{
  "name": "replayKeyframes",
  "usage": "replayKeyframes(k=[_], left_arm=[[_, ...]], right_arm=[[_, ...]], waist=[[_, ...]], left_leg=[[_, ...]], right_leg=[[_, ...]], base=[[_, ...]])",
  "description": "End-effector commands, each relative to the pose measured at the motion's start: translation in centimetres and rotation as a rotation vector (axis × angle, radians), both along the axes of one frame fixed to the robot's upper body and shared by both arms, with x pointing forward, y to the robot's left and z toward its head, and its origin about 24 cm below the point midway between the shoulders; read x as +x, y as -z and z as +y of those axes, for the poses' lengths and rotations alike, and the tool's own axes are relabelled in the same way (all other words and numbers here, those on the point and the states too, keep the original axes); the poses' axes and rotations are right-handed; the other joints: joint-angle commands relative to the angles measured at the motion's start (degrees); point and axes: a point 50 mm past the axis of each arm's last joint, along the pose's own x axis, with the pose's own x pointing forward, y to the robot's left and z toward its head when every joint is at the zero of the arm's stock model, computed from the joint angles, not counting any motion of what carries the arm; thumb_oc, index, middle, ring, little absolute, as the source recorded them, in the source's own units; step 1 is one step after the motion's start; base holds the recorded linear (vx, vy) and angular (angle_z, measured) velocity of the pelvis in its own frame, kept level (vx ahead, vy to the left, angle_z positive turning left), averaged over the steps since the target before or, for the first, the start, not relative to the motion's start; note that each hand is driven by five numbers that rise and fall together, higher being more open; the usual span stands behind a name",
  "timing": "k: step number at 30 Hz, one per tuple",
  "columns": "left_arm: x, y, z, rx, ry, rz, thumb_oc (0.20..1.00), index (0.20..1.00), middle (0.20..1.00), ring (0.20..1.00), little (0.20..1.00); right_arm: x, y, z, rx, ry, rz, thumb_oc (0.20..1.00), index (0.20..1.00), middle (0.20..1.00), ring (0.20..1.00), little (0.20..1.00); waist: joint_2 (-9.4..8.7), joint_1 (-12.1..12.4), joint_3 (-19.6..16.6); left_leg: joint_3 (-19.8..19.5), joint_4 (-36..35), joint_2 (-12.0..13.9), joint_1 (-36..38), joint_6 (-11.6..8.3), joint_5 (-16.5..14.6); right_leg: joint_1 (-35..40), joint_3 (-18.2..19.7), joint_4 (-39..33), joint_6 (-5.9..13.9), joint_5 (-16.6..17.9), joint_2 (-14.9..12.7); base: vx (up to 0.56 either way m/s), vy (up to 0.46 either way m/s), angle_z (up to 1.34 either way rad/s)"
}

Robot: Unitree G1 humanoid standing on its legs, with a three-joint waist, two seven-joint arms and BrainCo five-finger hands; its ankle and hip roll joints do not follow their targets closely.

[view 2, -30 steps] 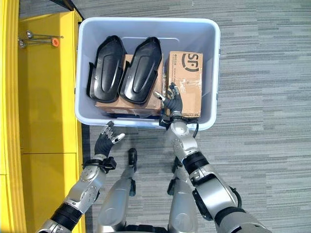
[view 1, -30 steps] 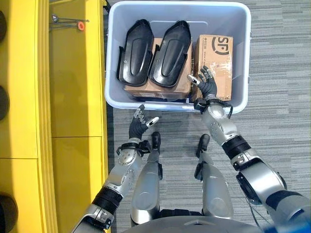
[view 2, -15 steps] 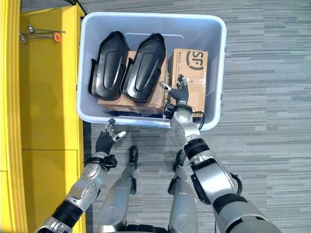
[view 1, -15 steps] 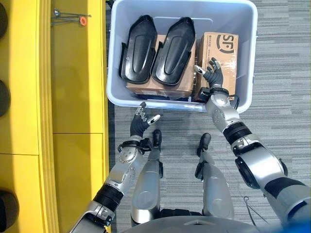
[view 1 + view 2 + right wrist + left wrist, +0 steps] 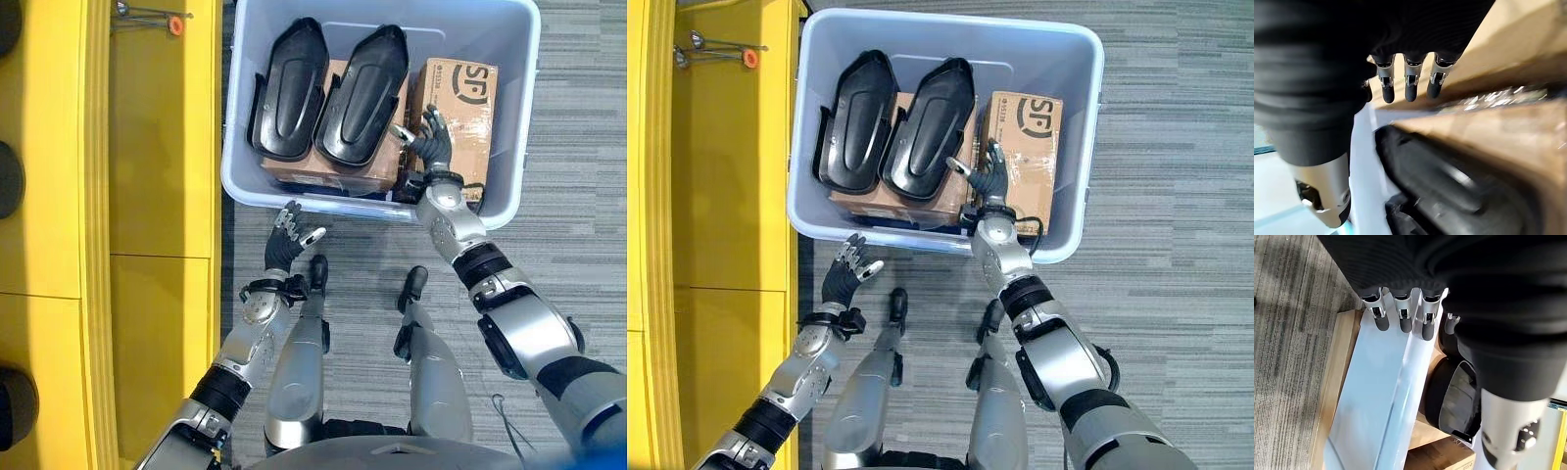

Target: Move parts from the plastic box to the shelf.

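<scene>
A pale blue plastic box (image 5: 238,147) stands on the carpet. Inside it two black moulded parts (image 5: 290,90) (image 5: 361,96) lie side by side on a flat cardboard box, with a printed cardboard box (image 5: 468,110) to their right. My right hand (image 5: 430,147) (image 5: 990,174) is inside the box with its fingers spread open, over the gap between the right black part and the printed box, holding nothing. My left hand (image 5: 286,243) (image 5: 843,276) hangs open just outside the box's near wall (image 5: 1381,401). The yellow shelf (image 5: 157,166) runs along the left.
Grey striped carpet (image 5: 578,225) lies to the right of the box. A small tool with an orange piece (image 5: 162,20) lies on the shelf's far end. Dark round shapes (image 5: 10,181) sit at the shelf's left edge.
The whole picture has shifted, so the camera has moved. My right hand has reached a little farther into the box, toward the right black part. My left hand has stayed near the box's wall.
</scene>
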Motion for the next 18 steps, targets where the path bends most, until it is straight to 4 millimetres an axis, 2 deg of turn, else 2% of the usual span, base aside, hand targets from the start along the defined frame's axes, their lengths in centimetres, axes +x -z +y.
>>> replayKeyframes(k=[1, 10, 18], left_arm=[[-0.1, -1.6, 0.3, -0.026, 0.009, -0.083, 1.000, 1.000, 1.000, 1.000, 1.000], [-0.1, -1.7, 0.6, -0.024, 0.005, -0.084, 1.000, 1.000, 1.000, 1.000, 1.000], [-0.1, -1.7, 0.4, -0.029, 0.011, -0.084, 1.000, 1.000, 1.000, 1.000, 1.000]], right_arm=[[-0.4, -5.4, 2.1, 0.012, -0.071, -0.212, 1.000, 1.000, 1.000, 1.000, 1.000], [-0.4, -5.7, 2.8, 0.028, -0.093, -0.219, 1.000, 1.000, 1.000, 1.000, 1.000], [0.6, -4.7, 2.3, 0.041, -0.047, -0.135, 1.000, 1.000, 1.000, 1.000, 1.000]], waist=[[-2.10, 0.2, 0.5], [-2.41, 0.3, 0.8], [-1.83, 1.0, 1.1]], left_leg=[[-0.7, 1.5, 0.2, 2.6, 0.33, -4.9], [-0.9, 2.1, 0.0, 2.0, 0.44, -5.1], [-1.3, 2.6, -0.2, 0.9, 0.53, -5.2]], right_leg=[[-2.2, 1.2, 5.8, 3.69, -2.6, -3.8], [-2.5, 1.0, 5.9, 3.65, -2.7, -3.9], [-3.3, 0.9, 6.2, 3.68, -2.7, -4.1]], base=[[0.00, 0.000, 0.00], [0.00, 0.001, 0.01], [0.00, 0.000, 0.00]])
